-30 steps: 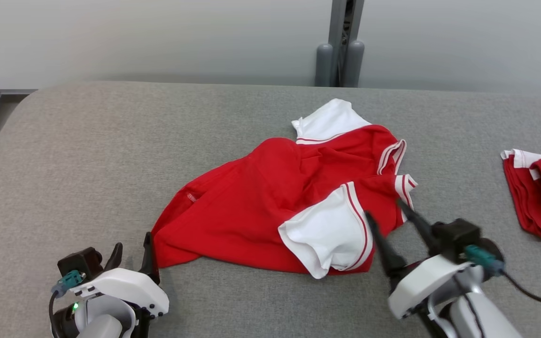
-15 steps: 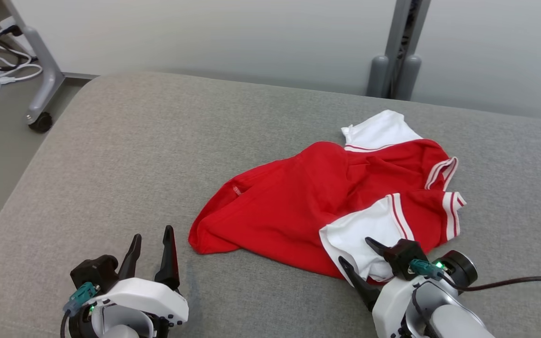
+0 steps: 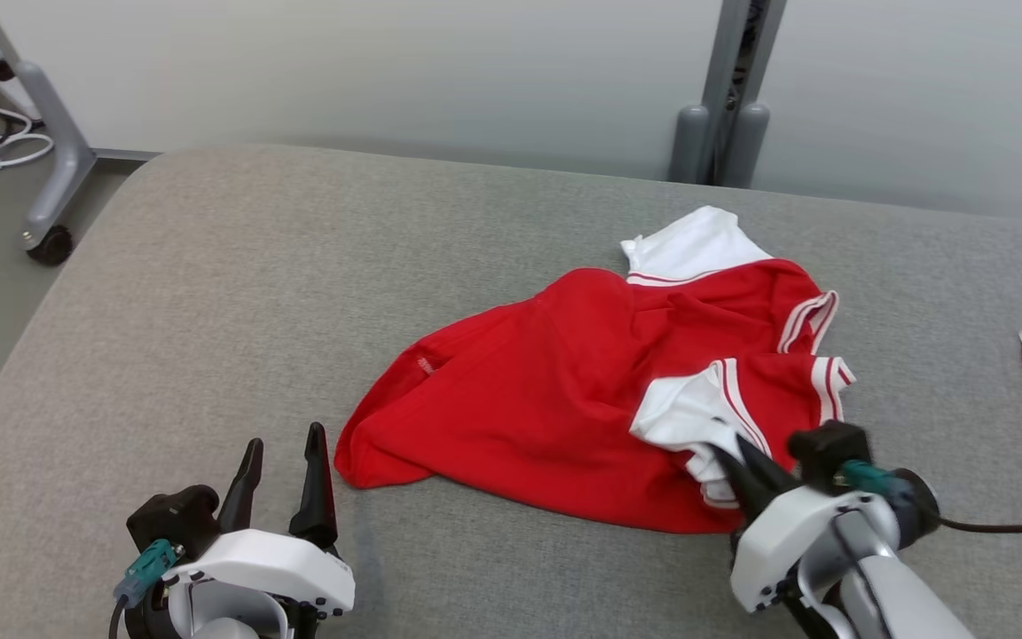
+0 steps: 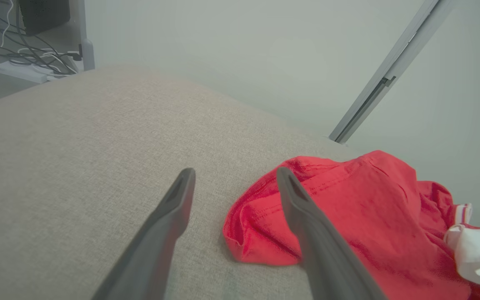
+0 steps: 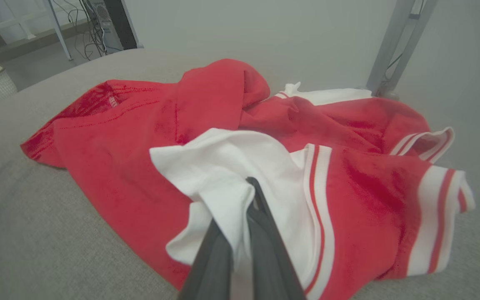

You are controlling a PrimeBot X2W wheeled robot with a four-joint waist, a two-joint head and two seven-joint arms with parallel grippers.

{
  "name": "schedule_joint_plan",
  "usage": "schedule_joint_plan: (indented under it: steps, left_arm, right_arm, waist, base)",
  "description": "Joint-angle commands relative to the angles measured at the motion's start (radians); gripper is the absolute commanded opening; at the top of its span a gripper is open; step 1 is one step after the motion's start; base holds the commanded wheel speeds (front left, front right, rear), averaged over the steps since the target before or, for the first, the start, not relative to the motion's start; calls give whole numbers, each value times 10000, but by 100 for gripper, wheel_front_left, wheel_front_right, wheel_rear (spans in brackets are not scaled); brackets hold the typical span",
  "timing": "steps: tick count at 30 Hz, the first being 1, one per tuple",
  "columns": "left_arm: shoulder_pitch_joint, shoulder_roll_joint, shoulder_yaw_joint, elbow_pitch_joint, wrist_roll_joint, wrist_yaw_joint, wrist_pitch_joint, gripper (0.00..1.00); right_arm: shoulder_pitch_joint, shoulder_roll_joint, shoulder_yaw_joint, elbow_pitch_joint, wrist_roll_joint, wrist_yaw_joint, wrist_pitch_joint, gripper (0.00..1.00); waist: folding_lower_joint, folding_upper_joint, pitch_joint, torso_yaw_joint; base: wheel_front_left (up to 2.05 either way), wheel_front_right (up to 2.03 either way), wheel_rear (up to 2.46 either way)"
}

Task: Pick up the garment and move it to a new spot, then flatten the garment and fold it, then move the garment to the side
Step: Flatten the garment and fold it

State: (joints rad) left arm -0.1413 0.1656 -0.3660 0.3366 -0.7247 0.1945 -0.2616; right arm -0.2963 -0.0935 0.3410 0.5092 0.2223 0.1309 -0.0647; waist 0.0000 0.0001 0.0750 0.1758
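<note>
Now | right tool [image 3: 728, 454] pinches garment [image 3: 520, 408] — white sleeve [image 3: 680, 413] | left tool [image 3: 285, 437] just beside hem [image 3: 360, 463]

Red garment [image 3: 546, 399] on grey table [image 3: 254, 293]

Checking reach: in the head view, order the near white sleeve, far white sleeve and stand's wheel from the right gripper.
1. near white sleeve, pinched by the right gripper
2. far white sleeve, behind
3. stand's wheel, far left

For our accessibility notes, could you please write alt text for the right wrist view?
The right gripper is shut on the white sleeve of a crumpled red garment lying on a grey padded table. A grey metal post stands behind it.
</note>
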Motion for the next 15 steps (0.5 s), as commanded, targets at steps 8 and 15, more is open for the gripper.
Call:
schedule_joint_plan:
  steps: [8, 15]
  left_arm:
    - [170, 60, 42, -555, 304, -65, -40, 100]
    - [303, 232, -28, -979, 390, 16, 55, 100]
  right_arm:
    - [1451, 257, -2725, -1496, 2190, 0, -1142, 0]
    - [2875, 407, -3491, -1312, 3935, 1, -1446, 0]
  waist:
    - [0, -1, 54, -859]
    - [0, -1, 205, -1537]
  base:
    - [0, 0, 0]
    - [0, 0, 0]
